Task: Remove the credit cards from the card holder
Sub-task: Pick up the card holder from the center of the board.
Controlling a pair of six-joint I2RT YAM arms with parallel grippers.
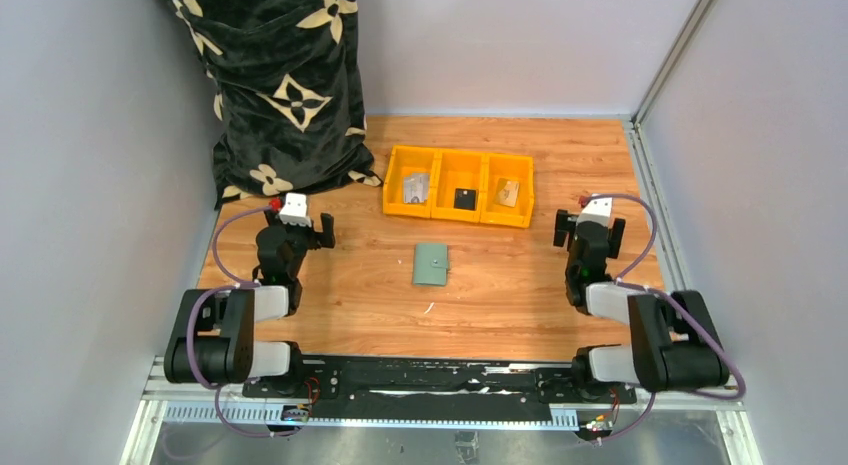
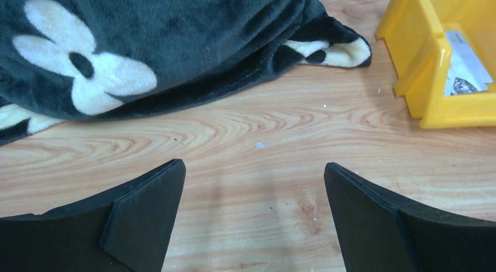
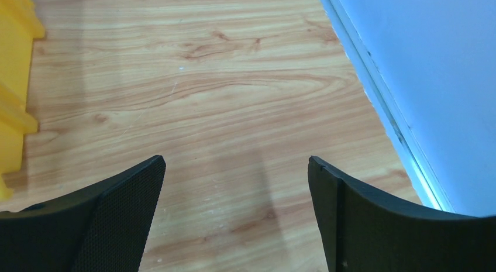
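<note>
The card holder (image 1: 431, 264) lies flat and folded shut on the wooden surface (image 1: 520, 295), about midway between the two arms, so its inside is hidden. Just beyond it on the far side sits a yellow bin (image 1: 455, 217) with three compartments, each holding a small item. The left tool (image 1: 298, 223) stands to the left of the card holder and well apart from it, its fingers spread wide with nothing between them. In its wrist view the left tool (image 2: 252, 165) faces bare wood, with a dark flowered cloth (image 2: 175, 44) at the far left and a corner of the yellow bin (image 2: 418, 90) at the far right. The right tool (image 1: 590, 228) stands to the right of the card holder, also well apart, with its fingers likewise wide and empty. Its own view shows the right tool (image 3: 236, 161) over bare wood, between the bin's edge (image 3: 14, 79) and the pale side wall (image 3: 433, 79).
</note>
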